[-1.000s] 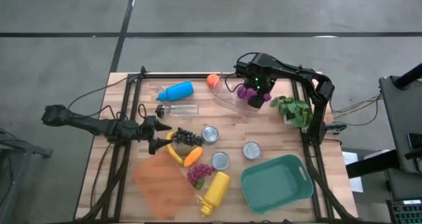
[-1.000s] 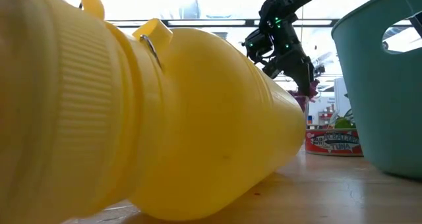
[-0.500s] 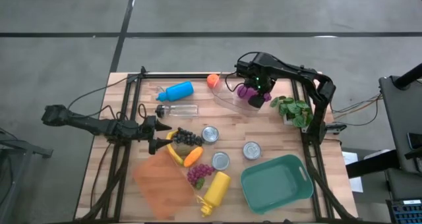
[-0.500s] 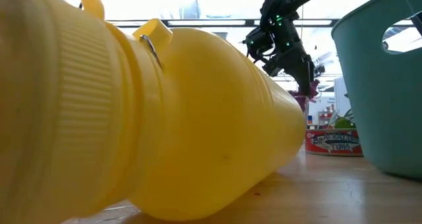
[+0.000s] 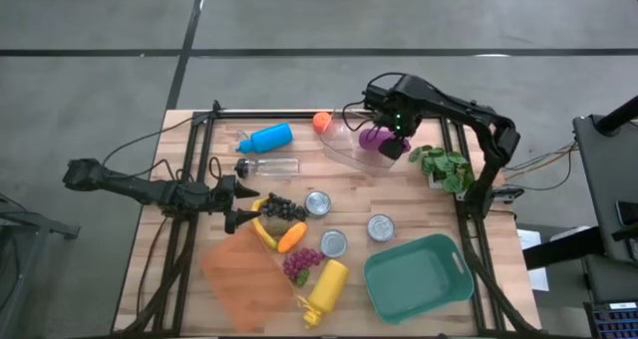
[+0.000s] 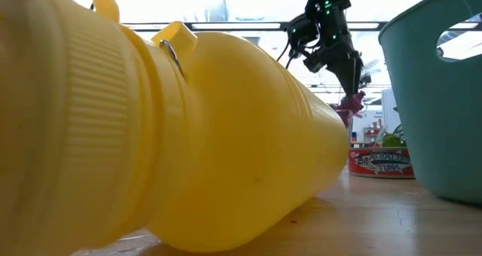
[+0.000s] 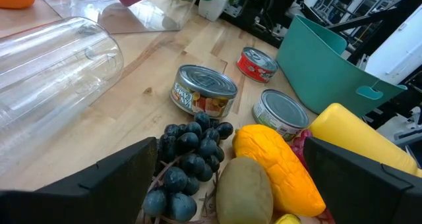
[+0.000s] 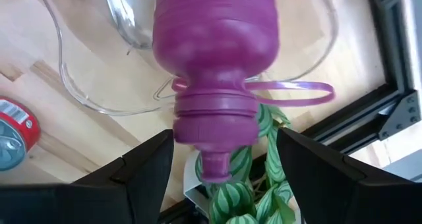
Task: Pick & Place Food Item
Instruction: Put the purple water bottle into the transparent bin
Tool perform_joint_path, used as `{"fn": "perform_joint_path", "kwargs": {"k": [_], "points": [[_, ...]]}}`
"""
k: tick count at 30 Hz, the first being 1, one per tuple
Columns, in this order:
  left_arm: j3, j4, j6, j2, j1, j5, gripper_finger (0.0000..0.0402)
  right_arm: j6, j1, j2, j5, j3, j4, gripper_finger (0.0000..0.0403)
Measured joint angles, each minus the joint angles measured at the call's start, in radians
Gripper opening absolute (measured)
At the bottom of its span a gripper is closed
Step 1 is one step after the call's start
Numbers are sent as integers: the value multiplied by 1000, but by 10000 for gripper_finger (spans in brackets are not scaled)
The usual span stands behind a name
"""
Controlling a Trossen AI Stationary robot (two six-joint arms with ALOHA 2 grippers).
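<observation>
My right gripper (image 5: 389, 137) hangs at the table's far right, fingers pointing down, part open above a purple bottle (image 8: 214, 46) with a loop strap. The bottle is over a clear plastic container (image 5: 349, 148). In the low view the purple bottle (image 6: 351, 102) shows just below the fingers. My left gripper (image 5: 242, 207) waits open and level at the left. Its fingertips stand just short of dark grapes (image 7: 188, 158), a yellow-orange fruit (image 7: 277, 161) and a brown-green fruit (image 7: 244, 191) lying on the table. My right gripper has its two fingers parted, clear of the purple bottle near the cap end, coming from above and lying across the bottle. The bottle lies roughly level, its cap (image 8: 214, 166) toward the potted plant. The pads themselves do not show.
A potted plant (image 5: 444, 167) stands right of the purple bottle, an orange fruit (image 5: 321, 122) to its left. Elsewhere lie a blue bottle (image 5: 267, 138), a clear bottle (image 5: 269, 167), three cans (image 5: 317, 202), red grapes (image 5: 299, 264), a yellow bottle (image 5: 327, 287), an orange board (image 5: 244, 274) and a teal basket (image 5: 419, 276).
My right gripper has risen and drifted a little toward the table's far edge, leaving the purple bottle where it lies; most of this came in the last half second. Its fingers have kept the same gap.
</observation>
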Motion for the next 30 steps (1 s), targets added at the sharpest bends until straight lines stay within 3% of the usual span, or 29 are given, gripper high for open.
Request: {"fn": "perform_joint_path", "kwargs": {"k": [15, 30], "points": [[0, 0, 0, 0, 0, 0, 384, 89, 2, -313, 21, -51, 251, 267], [0, 0, 0, 0, 0, 0, 384, 204, 66, -845, 75, -639, 774, 267]]}}
